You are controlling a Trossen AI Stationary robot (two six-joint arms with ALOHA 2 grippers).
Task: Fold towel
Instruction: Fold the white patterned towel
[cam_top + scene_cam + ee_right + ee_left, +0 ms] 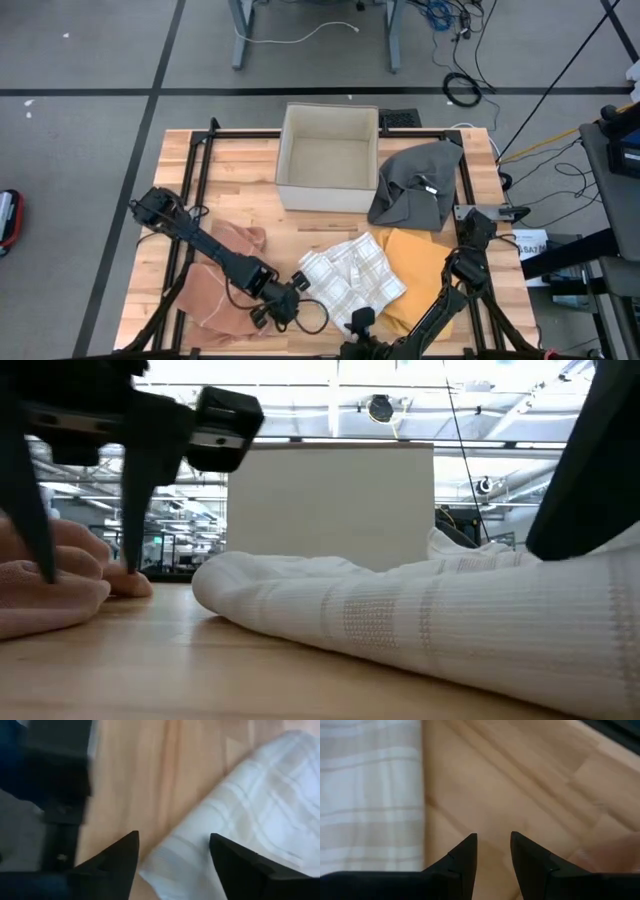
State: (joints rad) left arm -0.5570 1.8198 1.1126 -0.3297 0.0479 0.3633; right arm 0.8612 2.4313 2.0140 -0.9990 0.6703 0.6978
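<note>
A: Where's the white checked cotton towel (352, 277)?

B: Bunched near the wooden table's (240, 205) front edge, between both arms.

A: Fingers?

B: Right gripper (172, 851) spread wide beside its edge, empty, probably ready to pinch. Left gripper (493, 851) slightly parted over bare wood, holding nothing.

I work in a robotics lab, a big open hall rather than anyone's home. My wooden table (250, 215) stands on grey floor tiles (80, 60), boxed in by a black metal frame (200, 160). Beyond the table's far edge stand the steel legs of another bench (240, 35), with loose cables (460, 85) snaking over the floor near them. To the table's right sits more dark equipment (610, 150). Looking level past the table, I see bright ceiling lights (300, 370) and a ceiling camera dome (380, 407).
</note>
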